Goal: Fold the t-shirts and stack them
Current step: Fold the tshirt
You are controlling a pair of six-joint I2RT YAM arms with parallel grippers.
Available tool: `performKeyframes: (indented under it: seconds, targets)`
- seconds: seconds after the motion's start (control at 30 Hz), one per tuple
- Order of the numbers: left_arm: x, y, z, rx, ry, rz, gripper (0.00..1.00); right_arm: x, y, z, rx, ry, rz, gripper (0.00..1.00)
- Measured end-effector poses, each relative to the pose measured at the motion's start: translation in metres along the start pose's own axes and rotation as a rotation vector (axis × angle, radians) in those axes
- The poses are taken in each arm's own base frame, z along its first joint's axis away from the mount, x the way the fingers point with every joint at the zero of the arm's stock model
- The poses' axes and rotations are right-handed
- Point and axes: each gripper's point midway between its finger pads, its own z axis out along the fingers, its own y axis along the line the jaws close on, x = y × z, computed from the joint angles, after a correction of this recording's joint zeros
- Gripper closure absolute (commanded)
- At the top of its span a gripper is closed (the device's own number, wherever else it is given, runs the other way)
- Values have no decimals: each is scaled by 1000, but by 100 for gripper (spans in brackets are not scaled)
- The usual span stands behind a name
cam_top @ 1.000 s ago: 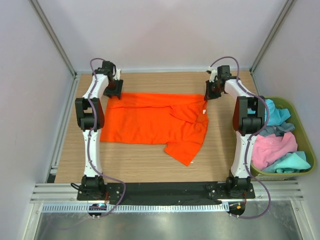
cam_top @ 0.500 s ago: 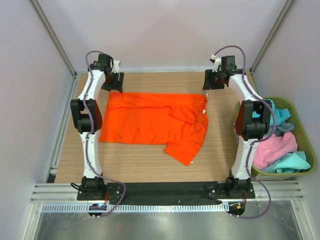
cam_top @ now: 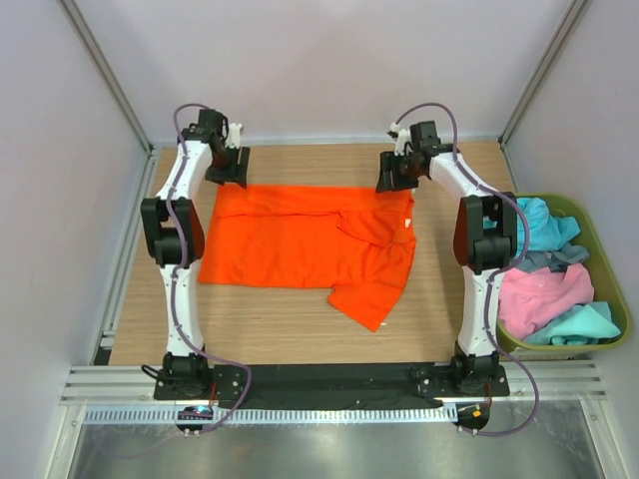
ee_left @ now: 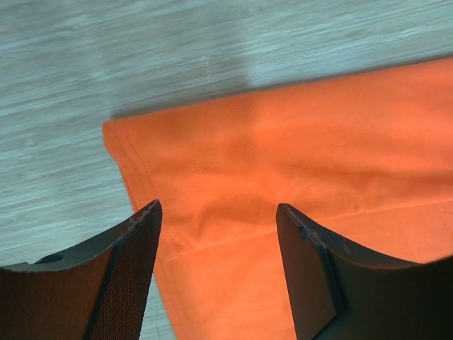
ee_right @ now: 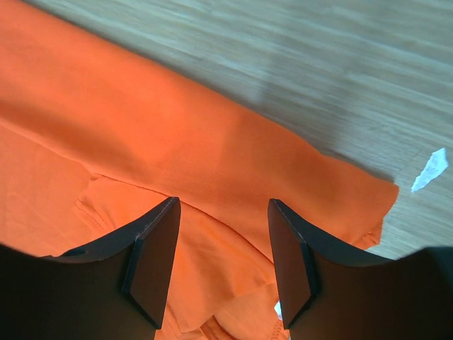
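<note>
Your orange t-shirt [cam_top: 305, 239] lies spread mid-table. The left gripper [ee_left: 218, 207] and right gripper [ee_right: 223, 202] hover part open and empty over its 2 far corners; next you likely lower and pinch both, starting the fold nearward

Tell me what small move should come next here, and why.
Probably lower both hands and close them on the far edge of the orange shirt. The left hand hangs open over its far left corner, the right hand hangs open over the far edge near the right corner, and neither grips cloth yet.
</note>
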Motion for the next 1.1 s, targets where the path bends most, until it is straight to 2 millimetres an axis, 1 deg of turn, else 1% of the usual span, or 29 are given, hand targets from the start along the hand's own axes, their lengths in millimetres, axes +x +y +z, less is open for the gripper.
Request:
performKeyframes:
  seconds: [0.07,0.27,0.4,0.53,0.63,0.7,0.9,1.0,1.1]
  targets:
    - [6,0,6,2,20,-3,34,7,0,5,-1,17,6,42]
    - [19,1,22,7,67,-13,34,26,-7,9,7,66,30,41]
    - [29,2,35,10,101,-23,34,33,-15,15,34,85,36,41]
    - [40,3,49,11,137,-30,34,44,-25,25,65,113,38,42]
    - [36,5,49,2,128,-30,34,36,-30,26,88,98,26,41]
    - [35,6,52,-5,127,-30,34,32,-35,32,104,92,21,41]
    - [29,12,57,-36,114,-27,33,5,-49,46,149,32,-19,41]
    - [22,16,62,-58,96,-21,33,-10,-53,55,164,-5,-46,41]
    - [13,20,66,-75,71,-14,33,-19,-55,61,175,-25,-68,41]
